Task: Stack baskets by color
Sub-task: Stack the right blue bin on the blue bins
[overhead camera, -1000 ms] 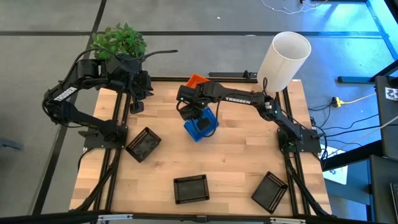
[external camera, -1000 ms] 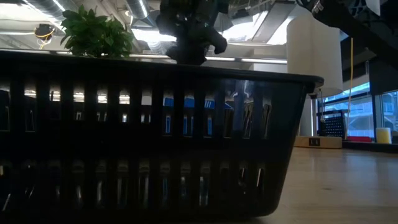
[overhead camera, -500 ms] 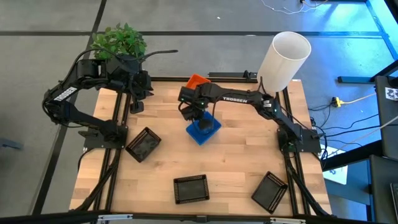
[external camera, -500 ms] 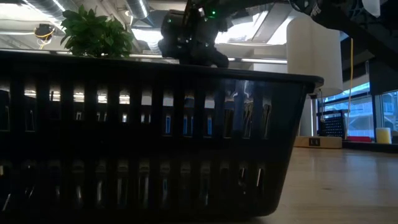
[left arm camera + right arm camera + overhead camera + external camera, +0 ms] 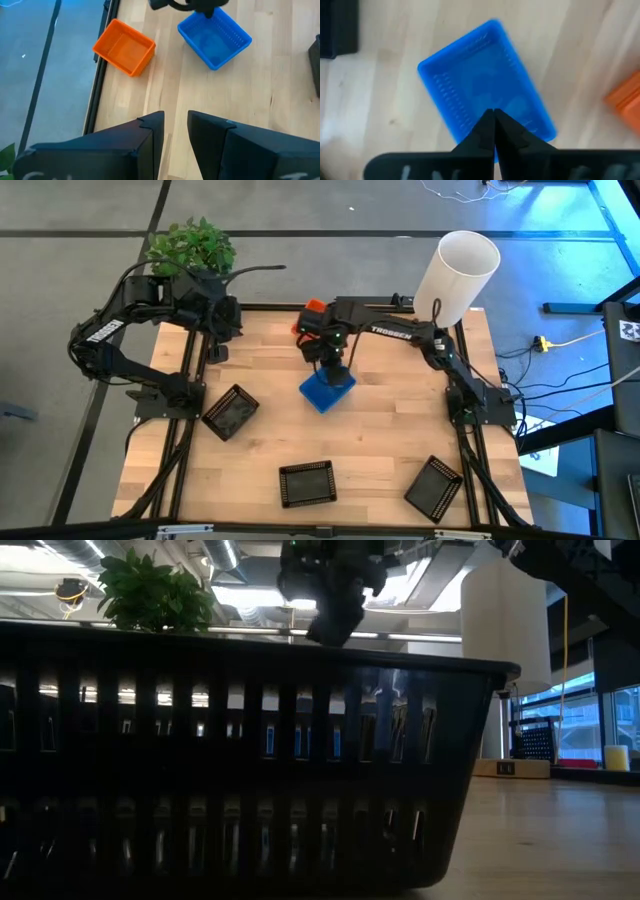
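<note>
**Wooden table with baskets partly sorted; right arm above the blue basket**

A pale wooden table (image 5: 380,440) framed by dark rails stands on a grey floor. A green potted plant (image 5: 192,246) sits at its far left corner and a tall white cylinder (image 5: 456,275) at its far right corner.

The blue basket (image 5: 326,391) rests flat near the middle of the table, turned at an angle to the table edges. The orange basket (image 5: 312,310) lies behind it at the far edge, partly covered by the right arm in the high view; the left wrist view shows it apart from the blue one. Three black baskets lie singly: one (image 5: 231,411) on the left side, one (image 5: 307,482) at the near edge in the middle, one (image 5: 433,486) at the near right. The near-edge black basket (image 5: 250,760) fills most of the low view.

The right gripper (image 5: 493,122) hangs above the far end of the blue basket, its fingers pressed together and holding nothing. Its tips do not touch the basket.

The left gripper (image 5: 175,127) waits at the far left of the table beside the plant, its fingers a narrow gap apart and empty.
</note>
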### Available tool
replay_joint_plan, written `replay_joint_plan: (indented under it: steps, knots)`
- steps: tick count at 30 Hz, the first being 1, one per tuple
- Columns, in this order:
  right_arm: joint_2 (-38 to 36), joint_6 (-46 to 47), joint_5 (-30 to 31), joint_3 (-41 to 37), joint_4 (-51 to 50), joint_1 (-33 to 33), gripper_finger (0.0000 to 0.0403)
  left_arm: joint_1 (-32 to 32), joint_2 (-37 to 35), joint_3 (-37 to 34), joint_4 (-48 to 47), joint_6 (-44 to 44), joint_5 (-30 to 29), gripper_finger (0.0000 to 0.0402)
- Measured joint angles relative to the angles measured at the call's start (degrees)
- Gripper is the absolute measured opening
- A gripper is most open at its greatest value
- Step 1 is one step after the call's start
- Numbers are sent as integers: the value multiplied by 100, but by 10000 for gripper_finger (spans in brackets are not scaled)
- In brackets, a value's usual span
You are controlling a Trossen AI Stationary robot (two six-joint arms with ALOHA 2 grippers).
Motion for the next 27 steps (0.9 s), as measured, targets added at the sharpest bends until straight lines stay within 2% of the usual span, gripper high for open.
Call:
replay_joint_plan:
  steps: [6,15,19,24,27]
  knots:
    - [2,309,-298,-898,44,9,0,2,-3,0,-121,-2,0,78]
    - [0,362,-262,-2518,1414,-40,0,0,-149,2,-199,-46,0,78]
    - [0,431,-178,-2811,1607,-202,0,1,-224,0,-197,-195,0,78]
    - [0,420,609,-2827,1509,-428,0,1,-299,0,-195,-312,0,78]
    - [0,414,693,-2827,1466,-612,0,2,-348,0,-198,-319,0,78]
